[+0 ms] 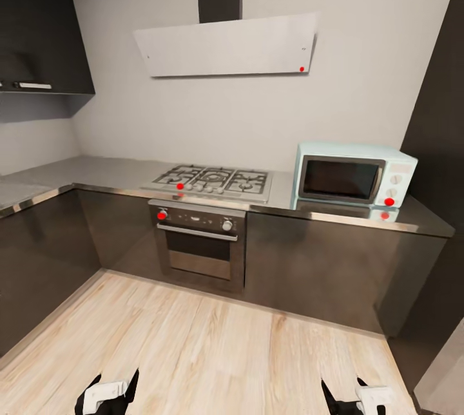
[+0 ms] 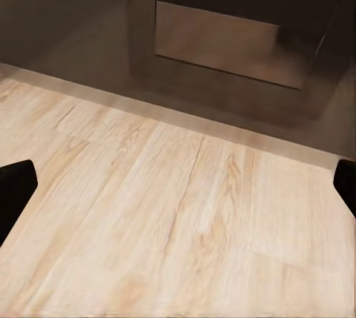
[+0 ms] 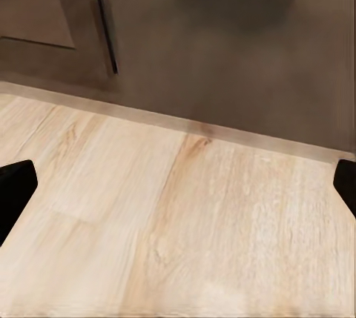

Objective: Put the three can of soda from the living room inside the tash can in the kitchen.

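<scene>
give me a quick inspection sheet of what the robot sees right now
surface: steel worktop with gas hob and pale blue microwave; light wood floor.
job's things: nothing seen.
clutter: nothing seen.
grippers: left gripper and right gripper low over the floor, both open, holding nothing.
cables: nothing seen.
surroundings: built-in oven, dark cabinets, extractor hood, grey wall.
</scene>
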Motion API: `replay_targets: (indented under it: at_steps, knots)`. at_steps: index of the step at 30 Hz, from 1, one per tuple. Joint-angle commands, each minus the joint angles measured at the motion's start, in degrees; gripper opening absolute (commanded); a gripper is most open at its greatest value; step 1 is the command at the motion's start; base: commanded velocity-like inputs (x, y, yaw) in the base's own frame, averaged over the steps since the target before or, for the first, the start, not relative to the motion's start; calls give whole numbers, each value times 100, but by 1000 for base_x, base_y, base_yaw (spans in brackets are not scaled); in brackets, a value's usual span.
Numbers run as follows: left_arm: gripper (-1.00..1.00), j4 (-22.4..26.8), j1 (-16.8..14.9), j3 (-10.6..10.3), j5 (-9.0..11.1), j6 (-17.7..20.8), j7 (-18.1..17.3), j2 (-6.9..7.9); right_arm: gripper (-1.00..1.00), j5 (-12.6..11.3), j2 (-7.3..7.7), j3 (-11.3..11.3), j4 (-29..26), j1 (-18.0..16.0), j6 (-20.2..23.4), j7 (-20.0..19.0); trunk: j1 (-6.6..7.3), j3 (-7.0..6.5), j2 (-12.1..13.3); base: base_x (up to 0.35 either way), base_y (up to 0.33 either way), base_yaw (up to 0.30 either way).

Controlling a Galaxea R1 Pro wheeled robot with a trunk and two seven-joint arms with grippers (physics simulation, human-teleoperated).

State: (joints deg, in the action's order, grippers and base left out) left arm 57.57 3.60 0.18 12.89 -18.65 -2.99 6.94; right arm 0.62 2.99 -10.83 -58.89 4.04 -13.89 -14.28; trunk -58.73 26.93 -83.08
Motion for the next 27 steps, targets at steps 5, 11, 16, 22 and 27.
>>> replay_targets:
  at_steps: [5,11,16,22,27]
  knots:
    - [100,0,0,0,-5,-1,0,0,100,0,0,2,15,0,0,-4,0,0,0,-263,6,0]
    - [100,0,0,0,-1,-5,0,0,100,0,0,3,38,0,0,-5,0,0,0,-97,5,0]
    - [100,0,0,0,-1,-1,-2,0,100,0,0,2,48,-2,0,1,0,0,0,-19,9,-47]
    - [100,0,0,0,-5,1,-2,0,100,-8,0,2,52,-8,0,3,0,-5,0,71,42,-195]
    - [100,-4,0,0,-6,1,-1,0,100,-8,0,2,53,-8,0,4,0,-15,0,52,13,-237]
